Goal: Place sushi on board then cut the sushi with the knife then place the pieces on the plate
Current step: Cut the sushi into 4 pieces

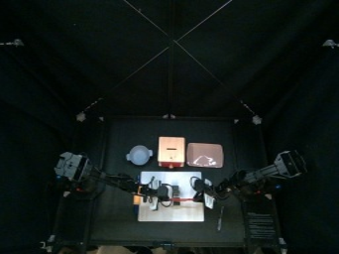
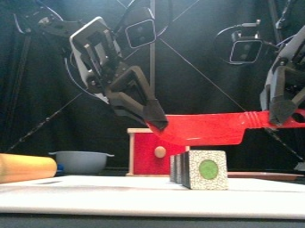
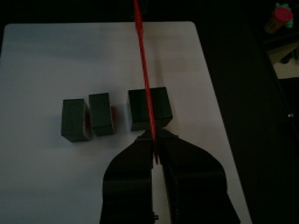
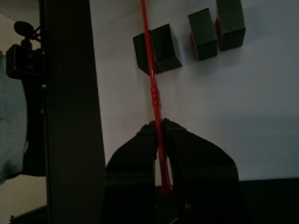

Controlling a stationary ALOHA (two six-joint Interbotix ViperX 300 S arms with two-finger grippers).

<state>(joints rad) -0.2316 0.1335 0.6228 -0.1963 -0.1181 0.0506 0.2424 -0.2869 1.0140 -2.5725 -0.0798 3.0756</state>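
Currently both arms share one tool. The left end effector (image 2: 155,119), coming down from the upper left of the front view, has its jaws pinched tight on one end of the red knife (image 2: 202,132). The right end effector (image 2: 281,116), at the right edge of that view, is clamped just as tightly on the other end. The blade lies roughly level between them, across the middle of the frame.

The sushi roll (image 2: 205,170) stands right under the blade, on the white cutting board (image 2: 71,191) that fills the bottom of the front view. The blade is held just above its top, not touching it. In the left wrist view the roll shows as three dark blocks: a larger one (image 3: 152,109) with the knife's thin red edge running over it, and two slimmer ones (image 3: 75,120) (image 3: 100,114) side by side, a little apart from it.

In the top view the pink plate (image 1: 205,154) lies on the counter (image 1: 119,134) above and right of the board. The wooden box (image 1: 171,149) sits just left of it and the blue-grey bowl (image 1: 139,154) further left. A yellow-orange cylinder (image 2: 24,166) lies at the front view's lower left edge.
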